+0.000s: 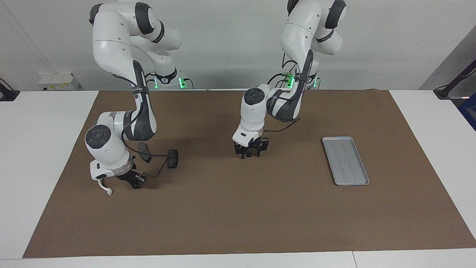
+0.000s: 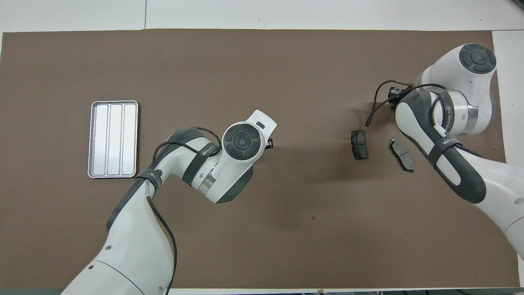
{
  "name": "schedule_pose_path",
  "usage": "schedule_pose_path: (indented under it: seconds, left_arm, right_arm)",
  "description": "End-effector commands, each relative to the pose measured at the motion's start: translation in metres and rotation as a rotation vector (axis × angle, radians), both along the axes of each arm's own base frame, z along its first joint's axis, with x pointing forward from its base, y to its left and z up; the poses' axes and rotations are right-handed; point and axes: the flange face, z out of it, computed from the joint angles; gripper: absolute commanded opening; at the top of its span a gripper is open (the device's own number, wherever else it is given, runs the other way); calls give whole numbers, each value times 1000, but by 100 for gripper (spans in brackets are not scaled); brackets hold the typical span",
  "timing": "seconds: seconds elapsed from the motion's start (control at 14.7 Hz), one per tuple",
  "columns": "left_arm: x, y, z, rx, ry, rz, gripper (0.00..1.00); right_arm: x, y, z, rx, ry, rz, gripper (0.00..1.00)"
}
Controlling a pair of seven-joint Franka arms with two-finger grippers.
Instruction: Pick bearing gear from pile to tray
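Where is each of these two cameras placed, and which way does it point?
Facing view: high across the table, looking at the robots; both whole arms show, left gripper mid-mat, right gripper low by the pile.
Overhead view: high above the robots' end, looking steeply down; forearms and wrists enter from below, hiding both grippers.
Shared: the tray, two brake pads and the brown mat, turned half around.

Two white arms, glossy rounded shells, dark grey joint bands and round dark end caps. Black cables strapped along forearms, looping loose near wrists. Black two-finger grippers (image 1: 250, 152) (image 1: 136, 181) on silver wrist rings. Green lights at bases. Grey lettering on forearm straps.
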Motion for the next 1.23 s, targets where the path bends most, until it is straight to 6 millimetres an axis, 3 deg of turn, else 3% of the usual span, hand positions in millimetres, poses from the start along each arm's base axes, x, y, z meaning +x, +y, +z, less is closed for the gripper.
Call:
schedule_pose_path:
  seconds: [0.0, 0.07, 0.14, 0.41, 0.61, 0.82, 0.95, 1.16]
  left_arm:
    - [3, -3, 2, 27, 4, 38, 34]
    - [4, -4, 4, 28, 2, 43, 9]
    - [4, -3, 4, 32, 11, 48, 0]
    - [16, -8, 18, 33, 11, 61, 0]
    - [34, 4, 54, 81, 34, 82, 0]
    - [55, 55, 114, 110, 73, 70, 0]
    - [58, 110, 152, 88, 102, 57, 0]
    - [67, 192, 188, 74, 176, 4, 0]
  right_arm:
    - [2, 8, 27, 0, 16, 51, 0]
    - [2, 8, 35, -3, 18, 52, 0]
    - [0, 9, 43, -5, 22, 53, 0]
    - [-1, 22, 65, -9, 28, 69, 0]
    - [-3, 32, 82, -13, 38, 81, 0]
    - [-8, 41, 98, -16, 41, 94, 0]
    - [-13, 56, 112, -15, 42, 107, 0]
    - [-22, 100, 143, -14, 49, 108, 0]
